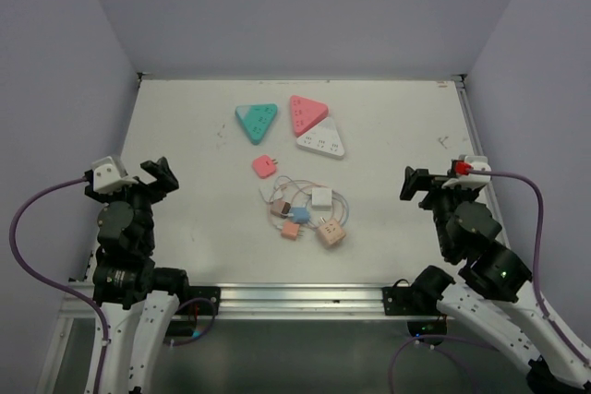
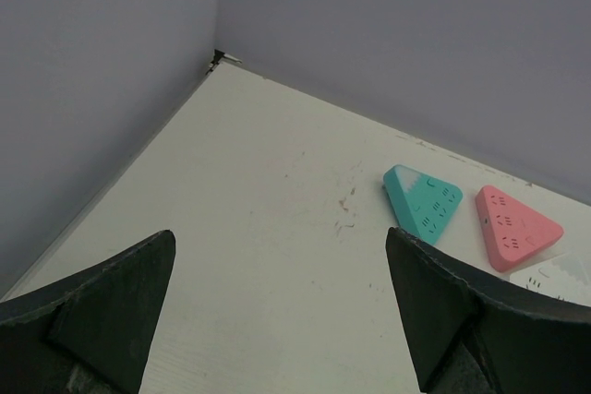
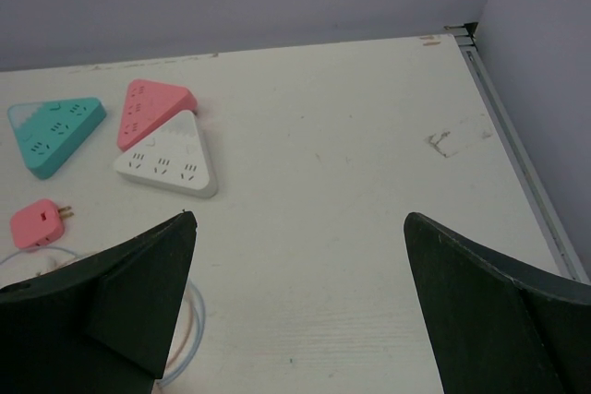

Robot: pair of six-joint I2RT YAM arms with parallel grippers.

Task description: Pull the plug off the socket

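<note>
A tangle of small cube sockets and plugs on thin cables lies at the table's middle: a white cube (image 1: 321,197), a peach cube (image 1: 331,233), a blue piece (image 1: 300,214) and an orange plug (image 1: 291,230). I cannot tell which plug sits in which socket. A loose pink plug (image 1: 265,166) lies just behind them and also shows in the right wrist view (image 3: 39,223). My left gripper (image 1: 159,177) is open and empty at the left, well away from the tangle. My right gripper (image 1: 417,182) is open and empty at the right.
Three triangular power strips lie at the back: teal (image 1: 256,122), pink (image 1: 307,113) and white (image 1: 321,142). They also show in the left wrist view, the teal one (image 2: 423,200) beside the pink one (image 2: 512,226). Purple walls close off the table (image 1: 397,136) at the back and both sides.
</note>
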